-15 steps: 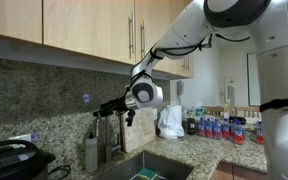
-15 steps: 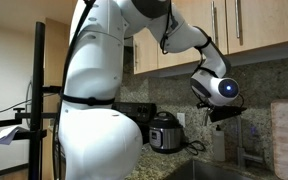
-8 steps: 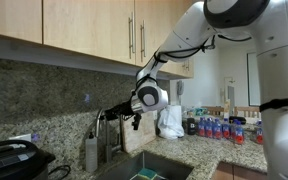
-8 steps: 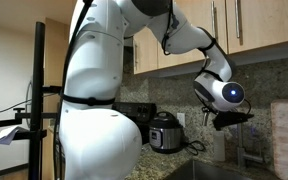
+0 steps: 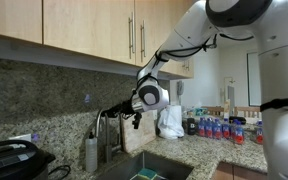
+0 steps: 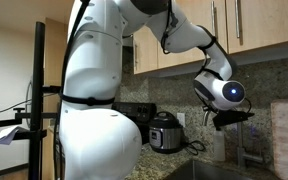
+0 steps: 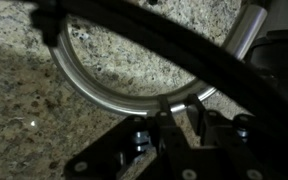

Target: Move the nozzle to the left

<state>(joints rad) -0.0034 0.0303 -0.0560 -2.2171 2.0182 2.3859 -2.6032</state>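
Note:
The nozzle [image 7: 102, 96] is a brushed-steel arch that fills the wrist view against the speckled granite wall. In an exterior view the nozzle [image 5: 102, 120] rises behind the sink, left of the arm's wrist. My gripper [image 7: 179, 106] is at the top of the arch. Its two dark fingertips [image 7: 163, 106] lie across the pipe, with a narrow strip of steel showing between them. The jaws stand close together, not fully shut, and I cannot tell if they touch the pipe. The gripper [image 5: 115, 108] [image 6: 246, 116] shows in both exterior views.
A small white soap bottle [image 5: 91, 152] stands left of the faucet base, and the sink [image 5: 144, 170] lies below. There is a black appliance [image 5: 9, 160] at the far left, a rice cooker [image 6: 167, 132] on the counter, wall cabinets [image 5: 84, 25] overhead and bottles [image 5: 219, 127] at the right.
The wrist slid a little to the right and down onto the nozzle's arch between one second and half a second ago. It has moved only slightly since.

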